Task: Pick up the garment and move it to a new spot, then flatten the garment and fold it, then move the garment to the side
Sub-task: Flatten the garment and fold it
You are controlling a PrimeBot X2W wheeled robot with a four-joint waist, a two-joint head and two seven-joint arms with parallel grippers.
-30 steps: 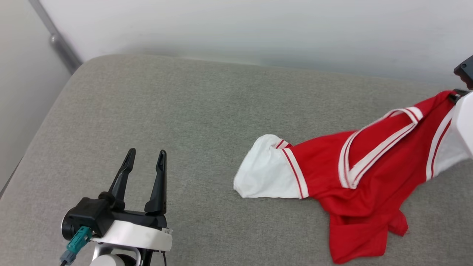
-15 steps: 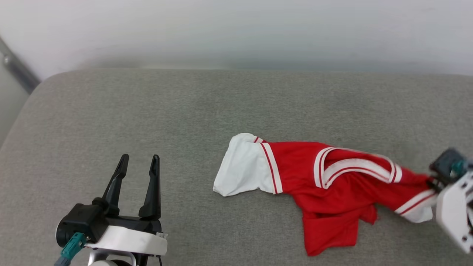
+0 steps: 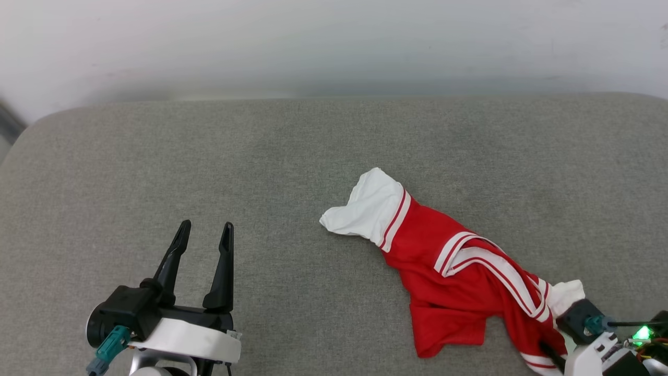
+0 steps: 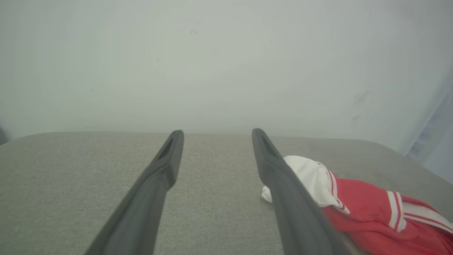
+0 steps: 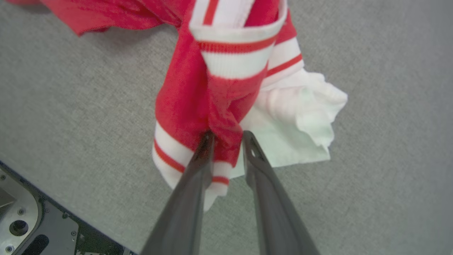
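Note:
The garment [image 3: 449, 271], red with white sleeves and striped trim, lies crumpled on the grey cushion, one white sleeve pointing up-left. It also shows at the right of the left wrist view as the garment [image 4: 361, 209]. My right gripper [image 5: 228, 136] is at its near right end. The jaws stand slightly apart, so it is open, with a fold of the red garment [image 5: 219, 88] lying between the tips. That arm's wrist [image 3: 579, 321] sits at the lower right of the head view. My left gripper [image 3: 204, 232] hovers open and empty at the lower left, well clear of the cloth.
A grey fabric cushion [image 3: 261, 156] spreads across the scene, with a pale wall [image 3: 313, 42] behind its far edge. Part of my dark base [image 5: 21, 219] shows past the cushion's near edge in the right wrist view.
My right gripper has brought the garment's end down and toward the near right, so the cloth now lies on the cushion. Its fingers have parted a little. The head camera has also shifted.

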